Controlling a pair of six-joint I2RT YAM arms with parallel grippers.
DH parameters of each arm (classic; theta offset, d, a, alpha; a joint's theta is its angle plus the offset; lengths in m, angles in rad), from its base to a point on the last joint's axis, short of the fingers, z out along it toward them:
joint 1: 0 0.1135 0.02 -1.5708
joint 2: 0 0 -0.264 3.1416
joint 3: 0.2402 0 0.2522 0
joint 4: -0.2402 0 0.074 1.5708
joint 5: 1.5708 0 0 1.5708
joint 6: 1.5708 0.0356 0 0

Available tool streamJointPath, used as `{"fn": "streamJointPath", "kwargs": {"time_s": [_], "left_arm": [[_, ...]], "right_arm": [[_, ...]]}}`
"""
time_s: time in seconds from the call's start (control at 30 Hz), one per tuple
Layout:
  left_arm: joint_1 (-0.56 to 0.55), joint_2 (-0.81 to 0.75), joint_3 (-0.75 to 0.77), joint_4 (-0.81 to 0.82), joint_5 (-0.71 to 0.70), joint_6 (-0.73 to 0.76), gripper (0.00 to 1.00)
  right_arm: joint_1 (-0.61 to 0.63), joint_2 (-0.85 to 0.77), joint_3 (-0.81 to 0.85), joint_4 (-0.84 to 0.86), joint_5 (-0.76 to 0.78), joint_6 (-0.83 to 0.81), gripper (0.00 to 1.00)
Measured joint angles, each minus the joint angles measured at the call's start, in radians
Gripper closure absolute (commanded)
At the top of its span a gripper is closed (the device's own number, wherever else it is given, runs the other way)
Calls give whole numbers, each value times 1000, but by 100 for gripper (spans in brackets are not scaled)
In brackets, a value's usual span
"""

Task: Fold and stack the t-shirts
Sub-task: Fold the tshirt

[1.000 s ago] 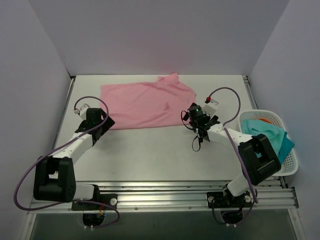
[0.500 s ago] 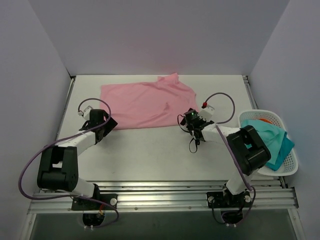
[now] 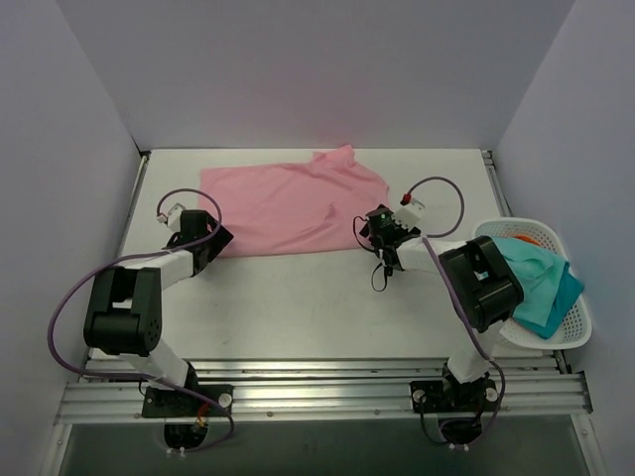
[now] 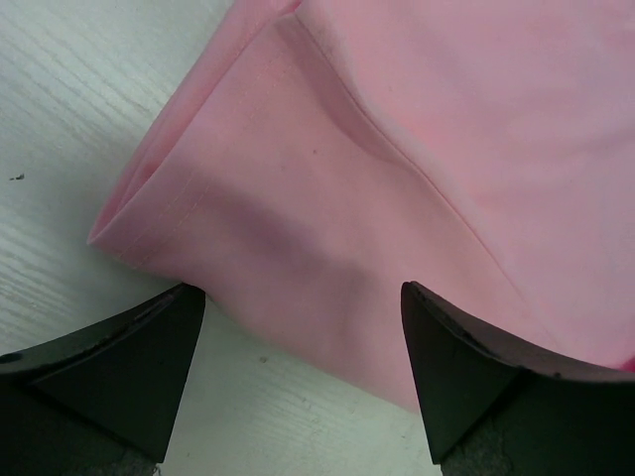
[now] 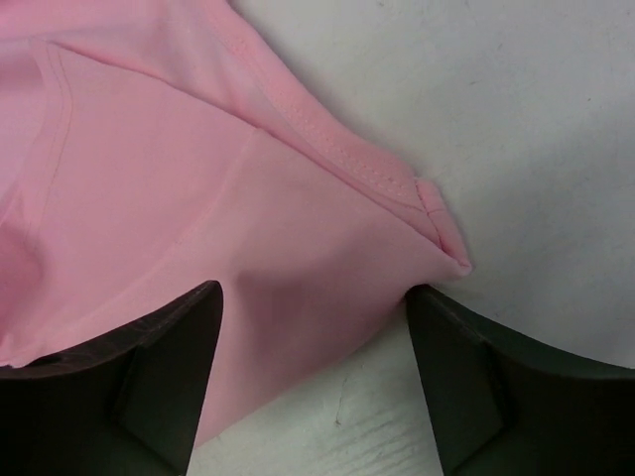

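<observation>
White table (image 3: 298, 307), grey walls. Pink t-shirt (image 3: 288, 203) lies loosely spread on it, not yet a small rectangle. Left gripper (image 3: 211, 241) sits at the shirt's near-left corner, jaws spread across the hem. Right gripper (image 3: 382, 226) sits at its near-right corner, jaws also spread, nothing pinched. Well right of the shirt, a white basket (image 3: 580, 332) holds teal cloth (image 3: 531, 278), probably more to fold. Nothing is stacked, so the task looks early.

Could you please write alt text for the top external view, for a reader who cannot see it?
A pink t-shirt lies flat across the far half of a white table, with the open left gripper at its near-left corner and the open right gripper at its near-right corner. A white basket at the table's right edge holds teal cloth.
</observation>
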Motion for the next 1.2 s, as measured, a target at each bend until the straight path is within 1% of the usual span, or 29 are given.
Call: {"fn": "streamJointPath", "kwargs": {"time_s": [0.03, 0.07, 0.1, 0.17, 0.2, 0.27, 0.3, 0.37, 0.4, 0.47, 0.5, 0.53, 0.67, 0.83, 1.03, 1.2], "left_arm": [[0, 7, 3, 7, 0, 0, 12], [0, 11, 5, 12, 0, -1, 15], [0, 14, 6, 16, 0, -3, 17], [0, 22, 8, 24, -1, -4, 23], [0, 25, 9, 27, 0, -6, 31], [2, 33, 9, 28, 2, -11, 43], [3, 37, 9, 29, 2, -11, 56], [5, 42, 10, 26, 3, -14, 69], [5, 44, 10, 23, 3, -17, 81], [5, 48, 10, 19, 2, -21, 89], [5, 49, 10, 19, 3, -20, 96], [5, 49, 10, 18, 3, -23, 98], [5, 48, 10, 14, 3, -22, 98], [4, -3, -24, -1, 3, -23, 98], [-11, -211, -116, -67, 4, -26, 98], [-31, -452, -209, -148, -3, -32, 98]], "right_arm": [[-5, 5, 1, 5, -5, -3, 50], [-8, 10, 2, 12, -8, -8, 60], [-13, 16, 2, 15, -16, -8, 77], [-21, 28, 3, 24, -23, -5, 90], [-26, 33, 4, 29, -34, -3, 98], [-31, 40, 5, 38, -42, -2, 100], [-33, 40, 5, 41, -47, -1, 100], [-34, 41, 5, 45, -53, -1, 100], [-34, 41, 5, 45, -55, -1, 100], [-34, 41, 5, 45, -55, -2, 100], [-37, 41, 5, 45, -55, -2, 100], [-39, 41, 5, 45, -55, -2, 100], [-39, 33, -5, 48, -55, -2, 100], [-37, -50, -87, 12, -57, 3, 100], [3, -219, -212, -80, -53, 41, 100], [64, -407, -291, -180, -26, 92, 100]]}}
